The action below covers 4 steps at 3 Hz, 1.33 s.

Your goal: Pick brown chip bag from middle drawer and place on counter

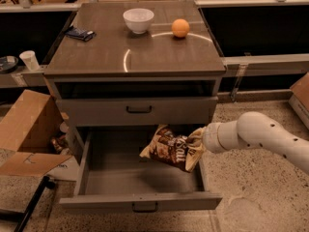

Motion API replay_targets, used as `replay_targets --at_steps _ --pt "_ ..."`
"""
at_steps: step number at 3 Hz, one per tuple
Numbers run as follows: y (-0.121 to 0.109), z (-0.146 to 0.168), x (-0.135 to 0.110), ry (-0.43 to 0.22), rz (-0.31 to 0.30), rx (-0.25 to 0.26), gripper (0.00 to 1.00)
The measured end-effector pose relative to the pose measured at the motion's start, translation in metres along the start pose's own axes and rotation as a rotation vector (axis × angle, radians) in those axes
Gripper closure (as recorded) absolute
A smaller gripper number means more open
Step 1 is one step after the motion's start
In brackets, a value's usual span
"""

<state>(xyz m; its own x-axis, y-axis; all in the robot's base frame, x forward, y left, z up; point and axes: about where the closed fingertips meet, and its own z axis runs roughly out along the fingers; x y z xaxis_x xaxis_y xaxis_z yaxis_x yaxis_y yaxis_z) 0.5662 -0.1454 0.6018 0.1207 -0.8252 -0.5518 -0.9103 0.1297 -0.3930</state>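
Observation:
The brown chip bag [171,148] hangs in the air above the open middle drawer [140,178], its right cream end held by my gripper [199,138]. The gripper reaches in from the right on a white arm and is shut on the bag. The bag is clear of the drawer floor and sits just below the closed upper drawer front [138,110]. The counter [130,57] is above, with a pale curved ring mark.
A white bowl [138,20], an orange ball [180,28] and a small dark packet [79,33] sit on the counter. A cardboard box [24,129] stands on the floor at the left. A white cup [30,60] is on a side ledge.

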Motion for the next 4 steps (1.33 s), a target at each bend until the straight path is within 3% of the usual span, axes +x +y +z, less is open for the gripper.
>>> replay_targets --at_steps 1,2,3,4 --pt "-0.036 -0.069 -0.052 -0.099 -0.118 0.159 1.00" --pt "-0.038 -0.078 -0.058 -0.110 -0.133 0.175 1.00" --pt "-0.046 -0.118 -0.084 -0.138 -0.220 0.241 1.00" --pt "-0.064 -0.202 -0.142 -0.190 -0.388 0.367 1.00"
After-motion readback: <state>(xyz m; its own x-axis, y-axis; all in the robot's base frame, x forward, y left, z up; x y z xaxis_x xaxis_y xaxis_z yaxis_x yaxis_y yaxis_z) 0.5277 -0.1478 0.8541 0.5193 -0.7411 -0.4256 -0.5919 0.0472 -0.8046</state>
